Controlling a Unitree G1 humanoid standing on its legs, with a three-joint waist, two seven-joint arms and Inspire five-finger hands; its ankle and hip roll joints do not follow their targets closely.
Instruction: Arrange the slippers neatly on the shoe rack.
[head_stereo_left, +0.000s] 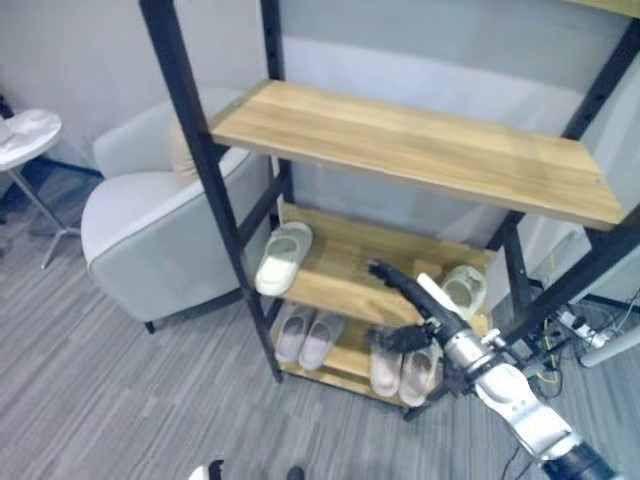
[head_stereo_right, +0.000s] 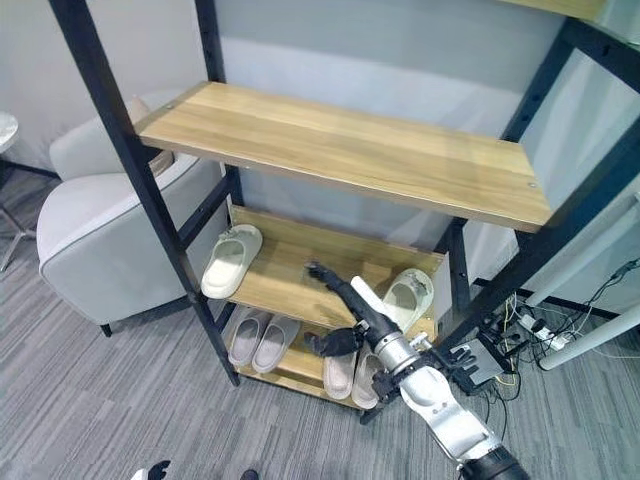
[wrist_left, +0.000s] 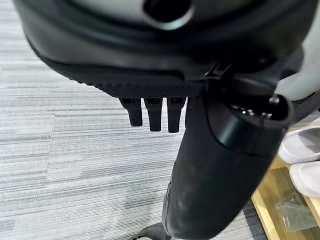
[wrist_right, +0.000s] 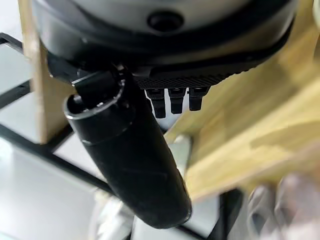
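You see a black metal-framed shoe rack with light wooden shelves (head_stereo_left: 400, 140) filling the middle of the head views. On its middle shelf a pale green foam slipper (head_stereo_left: 283, 257) lies at the left end, its toe hanging just over the front edge, and a second pale green foam slipper (head_stereo_left: 464, 289) rests at the right end against the rear post. On the bottom shelf, lower centre of the frame, a pair of light grey slippers (head_stereo_left: 308, 336) sits side by side on the left and a pair of beige slippers (head_stereo_left: 402, 369) on the right.

Your right robot hand (head_stereo_left: 412, 300) reaches in from the lower right, fingers stretched straight over the middle shelf between the two green slippers, thumb spread downward in front of the beige pair; it holds nothing. In its wrist view the straight fingers point at the wooden board.

Your left robot hand (wrist_left: 155, 112) shows in its wrist view over grey striped carpet (wrist_left: 75, 150), fingers straight and empty.

A white-grey upholstered armchair (head_stereo_left: 160, 235) stands left of the rack, and a small round white side table (head_stereo_left: 25, 135) sits at the far left edge.
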